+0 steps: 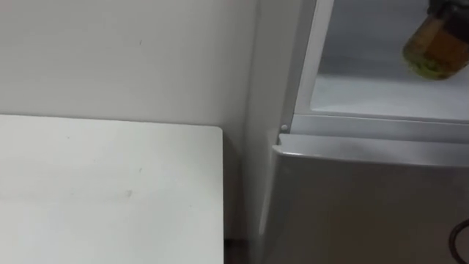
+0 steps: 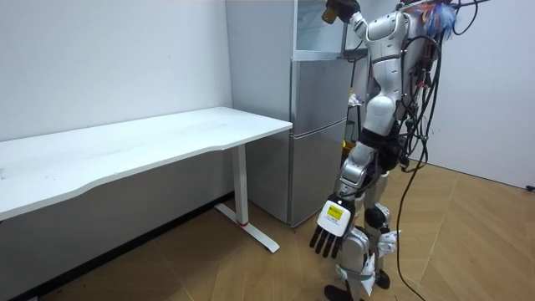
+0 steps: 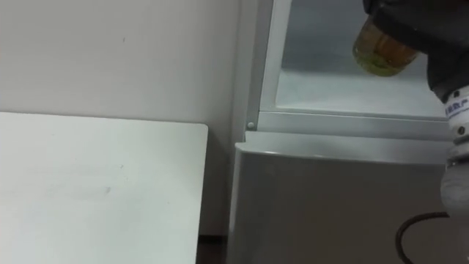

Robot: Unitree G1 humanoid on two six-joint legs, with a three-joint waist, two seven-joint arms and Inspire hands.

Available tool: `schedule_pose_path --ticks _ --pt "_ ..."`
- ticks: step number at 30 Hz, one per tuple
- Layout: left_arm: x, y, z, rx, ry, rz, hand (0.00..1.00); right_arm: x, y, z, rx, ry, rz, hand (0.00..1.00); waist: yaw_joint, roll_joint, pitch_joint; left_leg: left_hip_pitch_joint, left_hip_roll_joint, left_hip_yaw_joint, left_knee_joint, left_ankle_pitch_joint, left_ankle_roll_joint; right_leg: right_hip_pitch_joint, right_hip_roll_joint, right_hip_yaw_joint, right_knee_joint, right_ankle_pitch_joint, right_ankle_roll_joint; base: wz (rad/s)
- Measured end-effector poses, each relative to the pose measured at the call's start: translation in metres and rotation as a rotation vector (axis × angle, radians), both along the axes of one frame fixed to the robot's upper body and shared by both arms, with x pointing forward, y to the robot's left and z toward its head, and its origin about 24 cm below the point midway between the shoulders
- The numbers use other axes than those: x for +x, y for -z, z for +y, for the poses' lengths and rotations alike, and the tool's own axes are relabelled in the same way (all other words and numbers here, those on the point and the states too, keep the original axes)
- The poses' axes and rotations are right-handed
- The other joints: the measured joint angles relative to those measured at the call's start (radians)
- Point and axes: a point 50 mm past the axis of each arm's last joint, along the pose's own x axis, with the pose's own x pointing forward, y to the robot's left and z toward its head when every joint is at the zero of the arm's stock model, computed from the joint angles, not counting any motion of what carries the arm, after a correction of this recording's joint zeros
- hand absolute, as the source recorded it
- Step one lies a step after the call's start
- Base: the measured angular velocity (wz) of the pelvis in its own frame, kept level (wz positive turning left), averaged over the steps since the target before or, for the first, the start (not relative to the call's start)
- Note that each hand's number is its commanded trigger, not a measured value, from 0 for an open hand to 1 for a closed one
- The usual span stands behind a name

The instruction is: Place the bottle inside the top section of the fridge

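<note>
Stands upright on the wooden floor (image 2: 468,242), facing the grey fridge (image 2: 318,142), just past the right end of the white table (image 1: 110,183). Reaches up with the right arm toward the open upper compartment (image 3: 322,37). Grips the bottle (image 3: 379,53) in the right hand (image 3: 425,29), with dark fingers wrapped round its upper part. Holds it in front of the compartment, not yet past the front rim and higher than the pale shelf (image 3: 330,92), seemingly clear of that shelf. Carries amber liquid in the bottle, greenish toward the rounded bottom end. Cannot tell cap or neck, hidden under the hand. Lets the left hand (image 2: 328,230) hang low beside the leg in the room view, with fingers straight and loose, pointing down, holding nothing. Faces a closed lower fridge door (image 1: 366,205) directly beneath the compartment's front rim. Has the table's right edge just beside the fridge's side, with only a narrow gap between them, and its back edge against the plain white wall (image 1: 110,51).
</note>
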Motion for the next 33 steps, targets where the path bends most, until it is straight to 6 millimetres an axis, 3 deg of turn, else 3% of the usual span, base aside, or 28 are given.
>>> schedule_pose_path --ticks 5,12,18,28,33 --pt "-0.002 -0.001 0.004 0.012 0.001 0.006 0.0 0.015 0.018 -0.014 0.038 0.04 0.113 1.0 0.008 -0.008 -0.0008 0.001 -0.003 -0.006 0.0 0.0 0.0 0.002 0.0 -0.002 0.001 0.0 0.0 0.0" --pt "-0.002 -0.003 0.009 0.041 0.013 0.01 0.0 0.022 0.027 -0.021 0.06 0.062 0.166 1.0 0.022 -0.008 -0.0011 -0.003 -0.007 -0.006 -0.001 0.0 0.0 -0.003 0.0 0.0 0.001 0.0 0.0 0.0" --pt "0.0 -0.004 0.01 0.058 0.067 0.019 0.0 0.031 0.042 -0.031 0.106 0.082 0.248 1.0 0.039 -0.017 -0.0062 -0.006 -0.009 -0.008 -0.001 0.0 0.0 -0.004 -0.001 -0.001 0.0 0.0 0.0 0.01" --pt "-0.003 -0.004 0.012 0.061 0.076 0.035 0.0 0.044 0.048 -0.041 0.231 0.118 0.304 1.0 0.06 -0.027 -0.0023 -0.006 -0.009 -0.012 0.003 0.0 0.0 -0.003 -0.001 -0.004 0.001 0.0 0.0 0.0" --pt "-0.007 -0.005 0.013 0.059 0.074 0.051 0.0 0.052 0.056 -0.036 0.242 0.118 0.348 1.0 0.06 -0.03 -0.0003 -0.008 -0.009 -0.013 0.002 0.0 0.0 -0.003 -0.001 -0.003 0.001 0.0 0.0 0.0"
